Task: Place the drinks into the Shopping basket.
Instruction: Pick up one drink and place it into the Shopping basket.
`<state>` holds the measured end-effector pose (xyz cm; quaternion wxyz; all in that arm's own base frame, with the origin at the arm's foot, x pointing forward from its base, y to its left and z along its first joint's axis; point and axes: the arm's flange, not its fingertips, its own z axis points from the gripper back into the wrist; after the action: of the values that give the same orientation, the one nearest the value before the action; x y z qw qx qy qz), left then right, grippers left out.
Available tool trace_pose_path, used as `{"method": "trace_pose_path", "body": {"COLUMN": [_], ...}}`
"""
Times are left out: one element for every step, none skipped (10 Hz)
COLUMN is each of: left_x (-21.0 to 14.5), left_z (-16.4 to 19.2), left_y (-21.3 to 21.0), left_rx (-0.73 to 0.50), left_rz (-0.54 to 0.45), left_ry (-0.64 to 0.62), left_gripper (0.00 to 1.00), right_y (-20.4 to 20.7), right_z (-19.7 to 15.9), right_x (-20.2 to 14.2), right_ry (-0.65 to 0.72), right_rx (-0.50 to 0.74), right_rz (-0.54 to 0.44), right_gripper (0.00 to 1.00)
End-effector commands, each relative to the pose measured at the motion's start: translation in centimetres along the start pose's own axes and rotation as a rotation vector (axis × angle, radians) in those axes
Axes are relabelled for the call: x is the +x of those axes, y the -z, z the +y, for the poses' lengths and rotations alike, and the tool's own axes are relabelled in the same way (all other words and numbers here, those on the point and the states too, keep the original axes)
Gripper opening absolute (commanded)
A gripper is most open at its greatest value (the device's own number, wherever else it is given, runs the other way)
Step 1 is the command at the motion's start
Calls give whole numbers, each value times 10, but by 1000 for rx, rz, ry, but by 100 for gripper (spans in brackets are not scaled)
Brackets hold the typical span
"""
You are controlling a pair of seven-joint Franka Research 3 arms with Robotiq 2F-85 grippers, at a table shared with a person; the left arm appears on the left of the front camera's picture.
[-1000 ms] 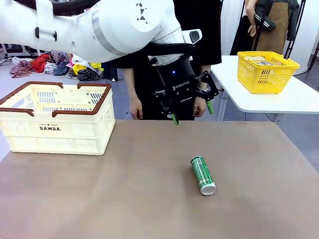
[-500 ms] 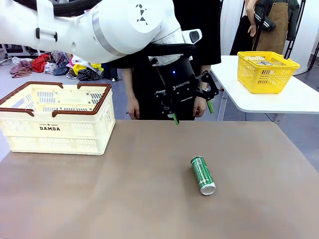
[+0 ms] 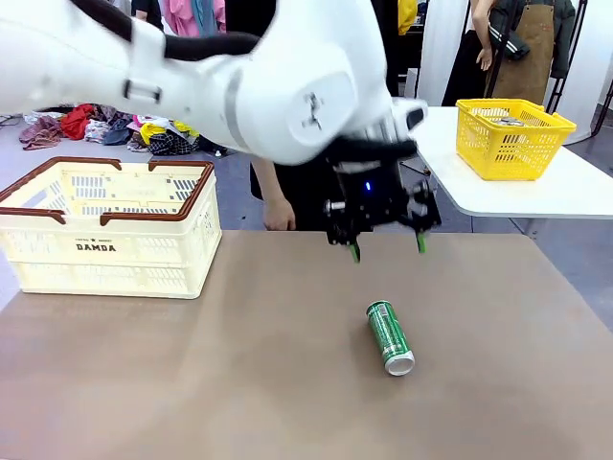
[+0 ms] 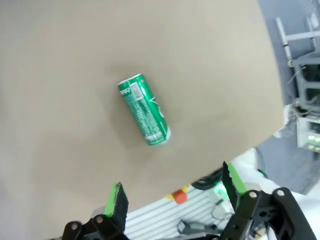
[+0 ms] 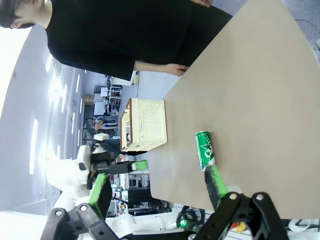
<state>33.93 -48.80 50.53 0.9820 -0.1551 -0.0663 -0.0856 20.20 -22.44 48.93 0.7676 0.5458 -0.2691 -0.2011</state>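
Note:
One of the drinks, a green can (image 3: pixel 390 336) with white lettering, lies on its side on the brown table, right of centre. My left gripper (image 3: pixel 388 249) hangs open above and just beyond it, fingers pointing down, nothing between them. In the left wrist view the green can (image 4: pixel 144 110) lies beyond the spread fingers of the left gripper (image 4: pixel 174 187). The Shopping basket (image 3: pixel 105 225), cream with a brown rim and "DAMDA" on its side, stands at the table's far left. My right gripper (image 5: pixel 157 187) is open and holds nothing; the can (image 5: pixel 205 150) and the basket (image 5: pixel 145 124) lie beyond it.
A person in black stands at the far edge, one hand (image 3: pixel 281 216) near the table. A yellow mesh basket (image 3: pixel 512 137) sits on a separate white table (image 3: pixel 575 192) at the back right. Bare tabletop (image 3: pixel 239 364) stretches between the can and the cream basket.
My left arm has swung right and lower, bringing its open gripper closer above the green can. The can and basket have not moved.

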Motion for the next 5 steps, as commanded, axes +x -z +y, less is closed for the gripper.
{"method": "trace_pose_path", "body": {"left_x": [23,27,29,30,31], "left_z": [-12,-13,-17,-22,-24], "left_y": [28,43,61,79,100], "left_rx": [74,92,103,125,163], "left_rz": [39,67,95,111,93], "left_ry": [-51,-67,-76,-90,-144], "left_gripper": [100,100,100,100,100], "right_y": [0,0,0,0,0], "right_z": [0,0,0,0,0], "right_x": [3,3,3,3,3], "right_ry": [-26,-26,-26,-26,-26], "right_rx": [26,26,26,26,26], "right_rz": [-10,-10,-10,-10,-10], "right_gripper": [100,100,100,100,100]}}
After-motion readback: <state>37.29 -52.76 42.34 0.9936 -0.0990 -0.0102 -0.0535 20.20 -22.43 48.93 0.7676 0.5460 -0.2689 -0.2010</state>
